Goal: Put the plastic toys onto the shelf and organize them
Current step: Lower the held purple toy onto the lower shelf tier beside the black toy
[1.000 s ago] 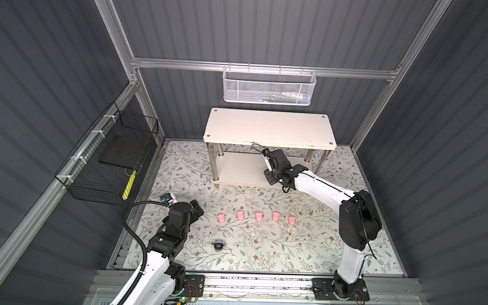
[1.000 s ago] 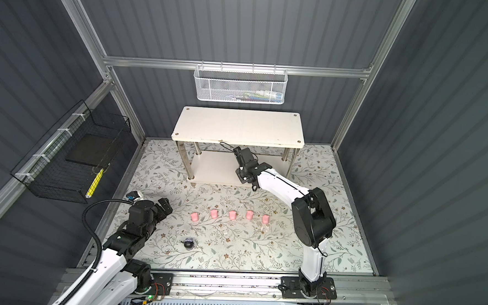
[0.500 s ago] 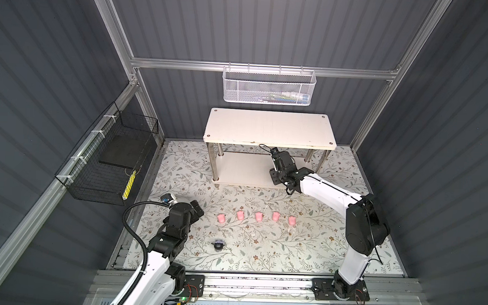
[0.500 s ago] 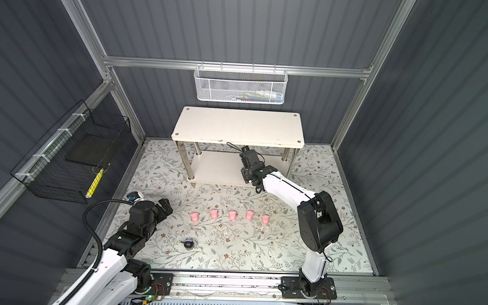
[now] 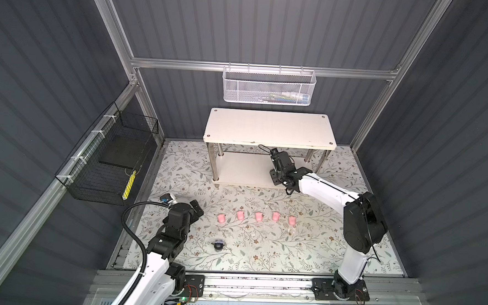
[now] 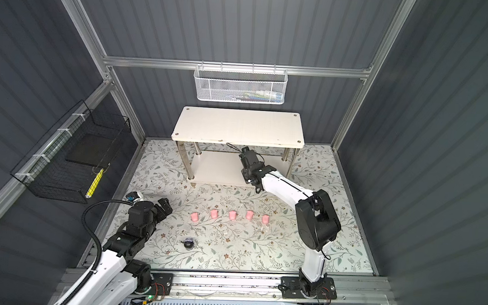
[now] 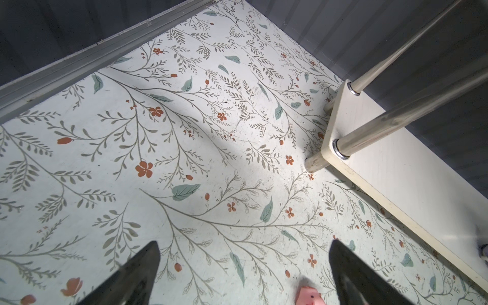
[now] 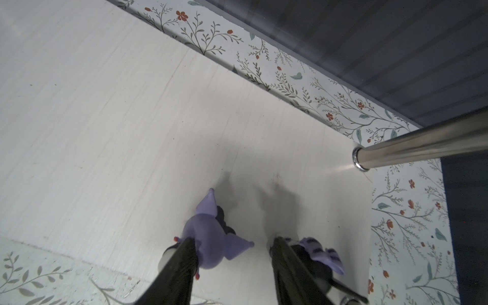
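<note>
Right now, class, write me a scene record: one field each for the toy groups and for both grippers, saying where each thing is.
pink pig toys: five, in a row on the floral mat
lone purple toy: on the mat, apart from the row
shelved purple toys: two, on the lower tier of the shelf
left gripper: open, above the mat
right gripper: open over the lower tier, a purple toy by each finger, neither clamped
</note>
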Robot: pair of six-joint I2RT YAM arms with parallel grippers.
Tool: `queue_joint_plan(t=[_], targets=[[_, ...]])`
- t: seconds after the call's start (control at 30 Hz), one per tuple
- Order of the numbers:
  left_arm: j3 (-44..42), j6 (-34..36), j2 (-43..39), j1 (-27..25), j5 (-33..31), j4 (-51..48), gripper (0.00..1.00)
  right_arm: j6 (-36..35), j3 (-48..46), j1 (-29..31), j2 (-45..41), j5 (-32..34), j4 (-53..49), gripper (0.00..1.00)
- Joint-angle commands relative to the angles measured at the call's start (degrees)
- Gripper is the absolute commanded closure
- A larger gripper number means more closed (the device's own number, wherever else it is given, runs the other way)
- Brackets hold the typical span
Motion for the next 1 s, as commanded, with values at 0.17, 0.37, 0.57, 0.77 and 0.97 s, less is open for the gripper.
queue_joint_plan(t=[0.17,0.37,0.57,0.77,0.97], targets=[[-0.58,0.03,0.62,-0.10,-0.32,0.72,0.00,0.48,-0.93,0.02,0.36,-0.59,-1.09,0.50],[-0.58,0.06,0.43,-0.10,-0.41,0.55,0.00,0.65,-1.14,0.67,0.88,-1.08,-1.23,0.50],[-0.85,0.03,-0.21,-0.10,-0.71,0.08,0.00,0.90,-1.99,1.60,1.07,-1.27,-0.78,0.50],[-1.20,-0.03,-0.70,-0.10,-0.75,-0.23,0.00,1.26,-2.49,2.54,1.21,-1.23,-0.44,0.50],[-1.42,-0.15,-1.05,-0.10,-0.86,-0.56,0.00,1.08,-1.74,3.13,1.91,-1.35,-0.51,0.49]])
